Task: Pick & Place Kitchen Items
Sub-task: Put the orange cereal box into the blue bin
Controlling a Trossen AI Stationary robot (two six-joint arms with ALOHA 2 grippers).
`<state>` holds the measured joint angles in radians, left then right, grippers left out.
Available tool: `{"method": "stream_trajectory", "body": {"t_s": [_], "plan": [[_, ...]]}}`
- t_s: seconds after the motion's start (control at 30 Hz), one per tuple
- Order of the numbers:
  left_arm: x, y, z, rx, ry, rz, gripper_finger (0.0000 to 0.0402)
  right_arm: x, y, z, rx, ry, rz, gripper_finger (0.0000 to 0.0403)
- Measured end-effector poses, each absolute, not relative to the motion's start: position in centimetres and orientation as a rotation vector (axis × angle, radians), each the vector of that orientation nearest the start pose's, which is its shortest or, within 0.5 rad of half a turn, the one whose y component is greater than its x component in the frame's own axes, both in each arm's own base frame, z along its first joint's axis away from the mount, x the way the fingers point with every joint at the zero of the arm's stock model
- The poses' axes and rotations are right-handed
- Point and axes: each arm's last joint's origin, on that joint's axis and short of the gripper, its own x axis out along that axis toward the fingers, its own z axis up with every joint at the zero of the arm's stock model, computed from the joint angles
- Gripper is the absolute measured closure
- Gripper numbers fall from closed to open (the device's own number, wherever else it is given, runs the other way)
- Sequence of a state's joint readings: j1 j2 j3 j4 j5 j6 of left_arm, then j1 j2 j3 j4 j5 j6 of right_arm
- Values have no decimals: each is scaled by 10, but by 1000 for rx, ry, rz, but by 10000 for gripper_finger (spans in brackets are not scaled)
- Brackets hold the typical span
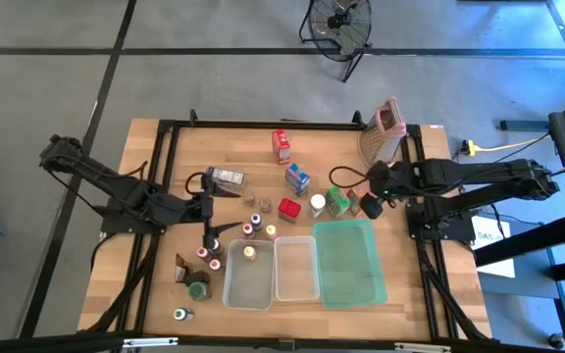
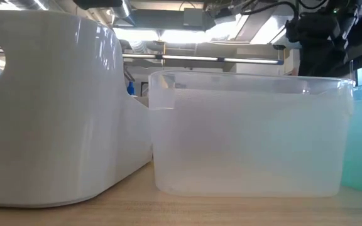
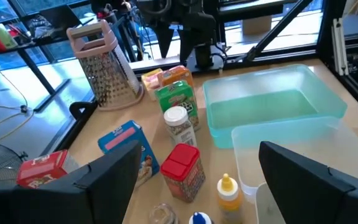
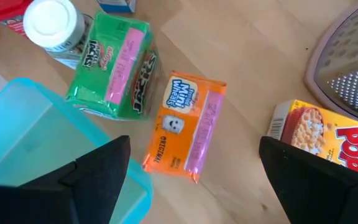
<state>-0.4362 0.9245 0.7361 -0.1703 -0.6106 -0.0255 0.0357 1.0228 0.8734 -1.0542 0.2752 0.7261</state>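
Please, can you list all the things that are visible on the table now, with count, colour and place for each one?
Cartons: about seven; red, blue, green, orange, yellow, grey; middle and far part of the table.
Small jars and bottles: roughly ten, caps red, white, yellow, green; near-left part, one inside the left tub.
Tubs: two, left one grey, right one clear, near edge, side by side.
Green tray: one, right of the tubs.
Grater: one, metal with pink top, far right.
Table: one, light wood.
Fan: one, black, on the floor beyond the table.
Left pincer: open, above the small jars.
Right pincer: open, above the orange carton.
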Motion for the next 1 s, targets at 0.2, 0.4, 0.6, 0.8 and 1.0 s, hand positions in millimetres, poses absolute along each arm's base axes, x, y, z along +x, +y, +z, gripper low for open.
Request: {"method": "stream_trajectory", "body": {"t_s": [0.2,0.4,0.6,0.8,1.0], "plan": [[188,-69,297,144,286,176,80,177,-2,254,436,1094,-642,43],[188,-69,299,133,270,177,80,185,-1,246,423,1140,-659,43],[190,-70,298,104,275,178,80,193,-1,237,451,1183,-674,43],[194,-72,293,108,295,178,80,196,-2,233,461,1193,-704,43],[202,-76,284,122,332,184,80,196,-3,233,463,1193,-709,43]]}}
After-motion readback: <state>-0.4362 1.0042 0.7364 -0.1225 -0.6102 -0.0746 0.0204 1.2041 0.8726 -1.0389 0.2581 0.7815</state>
